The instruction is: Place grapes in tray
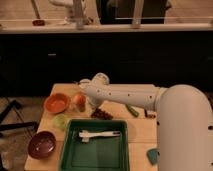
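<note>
The grapes (101, 114), a small dark reddish bunch, lie on the wooden table just behind the far rim of the green tray (67, 150). My gripper (93, 103) hangs at the end of the white arm, just above and to the left of the grapes, between them and the orange-red fruit (78, 99). Its jaws stand open and hold nothing. The arm reaches in from the right and hides part of the table behind it.
A white utensil (100, 134) lies inside the tray. An orange bowl (56, 103) stands at the left, a dark bowl (41, 144) at the front left, a pale green item (61, 120) between them. A green cucumber (132, 110) and teal sponge (152, 155) lie at the right.
</note>
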`<state>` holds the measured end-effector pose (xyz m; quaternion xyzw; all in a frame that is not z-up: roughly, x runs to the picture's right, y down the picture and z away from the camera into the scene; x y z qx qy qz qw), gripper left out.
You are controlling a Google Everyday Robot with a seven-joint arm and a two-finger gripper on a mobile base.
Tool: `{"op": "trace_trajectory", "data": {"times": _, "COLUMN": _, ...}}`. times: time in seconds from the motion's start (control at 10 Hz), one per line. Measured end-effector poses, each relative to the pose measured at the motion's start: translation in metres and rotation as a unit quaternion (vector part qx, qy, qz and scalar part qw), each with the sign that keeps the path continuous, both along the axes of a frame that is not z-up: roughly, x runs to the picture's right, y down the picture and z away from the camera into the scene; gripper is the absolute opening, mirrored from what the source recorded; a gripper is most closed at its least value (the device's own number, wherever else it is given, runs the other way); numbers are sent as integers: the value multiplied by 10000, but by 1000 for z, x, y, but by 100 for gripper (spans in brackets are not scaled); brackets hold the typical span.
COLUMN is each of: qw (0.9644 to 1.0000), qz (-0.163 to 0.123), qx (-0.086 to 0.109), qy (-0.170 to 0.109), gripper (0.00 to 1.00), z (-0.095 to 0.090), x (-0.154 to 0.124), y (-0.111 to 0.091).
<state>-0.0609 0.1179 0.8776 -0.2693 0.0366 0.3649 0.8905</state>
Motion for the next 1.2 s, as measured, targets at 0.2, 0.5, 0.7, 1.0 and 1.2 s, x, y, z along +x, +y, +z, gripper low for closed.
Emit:
{"op": "trace_trajectory", "data": {"times": 0.2, "qw": 10000, "qz": 53, "qx": -75, "qy": 27, "gripper": 80, "z": 8, "x": 4, "y": 7}}
{"op": "trace_trajectory", "data": {"times": 0.5, "qw": 9998, "qz": 145, "qx": -142, "qy": 52, "gripper": 80, "z": 16, "x": 12, "y": 15}}
{"op": "trace_trajectory", "data": {"times": 0.7, "qw": 9996, "qz": 180, "qx": -206, "qy": 99, "gripper": 80, "z": 21, "x": 17, "y": 24}}
{"op": "trace_trajectory", "data": {"times": 1.0, "qw": 9993, "qz": 60, "qx": -340, "qy": 112, "gripper": 69, "z": 30, "x": 17, "y": 35}}
{"op": "trace_trajectory", "data": {"times": 1.2, "qw": 9993, "qz": -59, "qx": -364, "qy": 37, "gripper": 51, "z": 32, "x": -1, "y": 36}}
